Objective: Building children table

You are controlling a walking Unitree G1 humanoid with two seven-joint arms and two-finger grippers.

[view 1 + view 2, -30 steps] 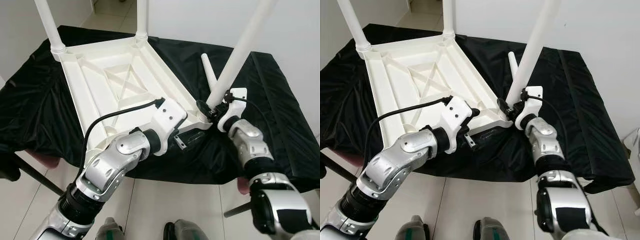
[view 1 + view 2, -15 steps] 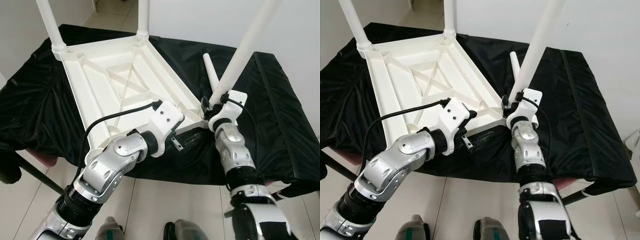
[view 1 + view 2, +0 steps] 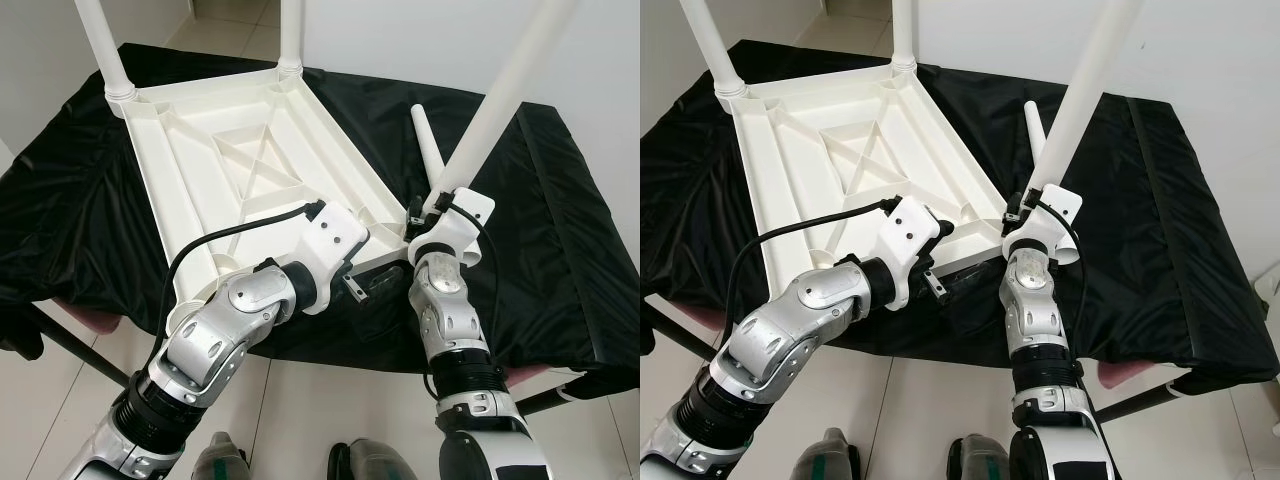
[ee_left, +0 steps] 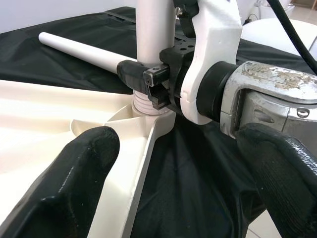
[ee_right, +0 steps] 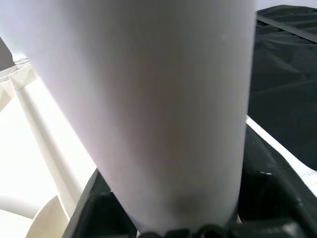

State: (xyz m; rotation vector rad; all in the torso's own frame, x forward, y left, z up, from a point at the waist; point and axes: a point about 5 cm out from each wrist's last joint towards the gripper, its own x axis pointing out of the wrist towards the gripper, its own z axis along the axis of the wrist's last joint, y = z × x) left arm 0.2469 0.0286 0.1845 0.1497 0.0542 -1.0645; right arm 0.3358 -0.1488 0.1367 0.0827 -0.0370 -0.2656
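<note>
- The white children's table top (image 3: 240,160) lies upside down on my desk (image 3: 560,250), which is draped in a black cloth (image 3: 70,210).
- My right claw (image 4: 148,84) is clamped narrow around the base of a white leg (image 3: 500,95), right where that leg meets the near right corner socket of the table top. In my right wrist view the leg (image 5: 148,99) sits close between my black fingers.
- This leg rises tilted, leaning away to my right (not straight up like the far ones).
- My left claw (image 3: 358,288) is at the near edge of the table top, just beside that same corner. Its fingers (image 4: 74,183) stand wide apart, one over the white rim and the other over the black cloth, holding nothing.
- Two more legs stand upright in the far corners: one at far left (image 3: 100,45) and one at far right (image 3: 290,35).
- A loose leg (image 3: 428,150) lies flat on the cloth, just behind my right claw and beside the table top's right edge.
- Pale floor tiles (image 3: 330,410) show below the desk.
</note>
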